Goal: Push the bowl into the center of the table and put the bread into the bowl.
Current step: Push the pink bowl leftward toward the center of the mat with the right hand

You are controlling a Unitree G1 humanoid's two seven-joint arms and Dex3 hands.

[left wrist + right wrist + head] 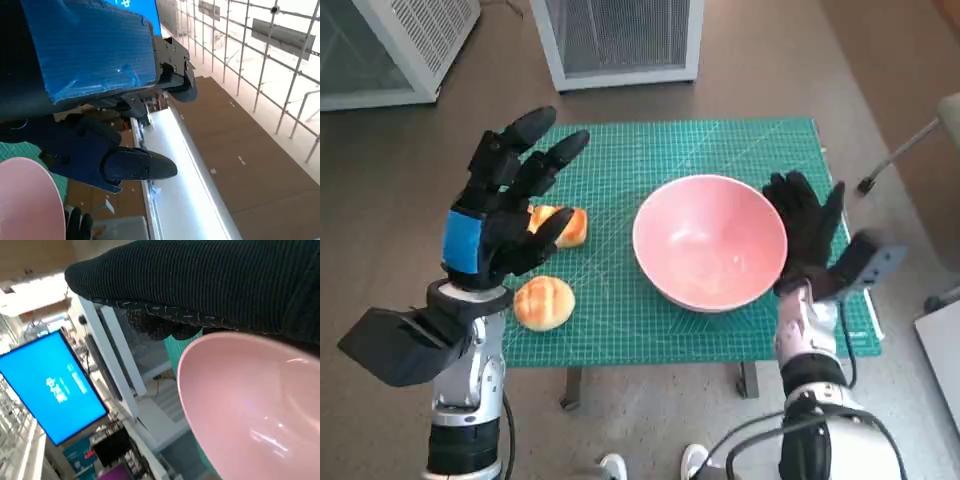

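Head view shows a pink bowl (710,242) standing upright on the green cutting mat (720,150) that covers the surface, a little to the robot's right of the mat's middle. The right hand (807,228), in its black glove, sits against the bowl's outer wall on the robot's right side, fingers spread and flat along the rim, gripping nothing. Whether the glove truly presses the wall or is only just beside it cannot be told from this angle.

Two pieces of bread lie on the mat's left part. One bread roll (544,302) is round and golden, near the mat's front edge, in the clear. The other bread piece (567,226) lies farther back and is partly hidden by the left hand (505,212). That hand hangs above the mat with its fingers apart and holds nothing; its blue tape faces the camera.

Right wrist view has the bowl (250,405) close under the glove (200,285), its pink inside bare, with a blue screen (52,387) in the room behind. Left wrist view catches only an edge of the bowl (27,200) beyond the black fingers (135,165).
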